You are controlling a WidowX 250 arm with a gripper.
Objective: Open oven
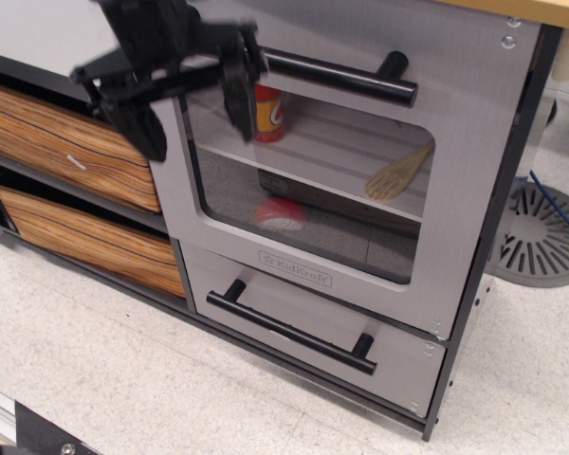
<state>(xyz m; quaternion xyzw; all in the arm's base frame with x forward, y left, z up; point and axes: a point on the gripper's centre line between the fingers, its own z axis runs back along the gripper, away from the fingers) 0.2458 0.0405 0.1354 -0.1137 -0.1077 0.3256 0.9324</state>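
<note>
The grey toy oven with the clear window (313, 190), centre frame, door closed, holds one red-orange bottle (267, 112), one wooden spatula (398, 173) and one red-white disc (281, 214). At upper left, the black end effector (194, 104) is spread wide, empty.

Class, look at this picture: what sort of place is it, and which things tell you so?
Most likely a child's play kitchen in a lab: a toy oven with a KidKraft logo, wood-grain drawers, and a robot's end effector in front.

Oven (360, 204): grey door shut, clear window, black bar handle.
</note>
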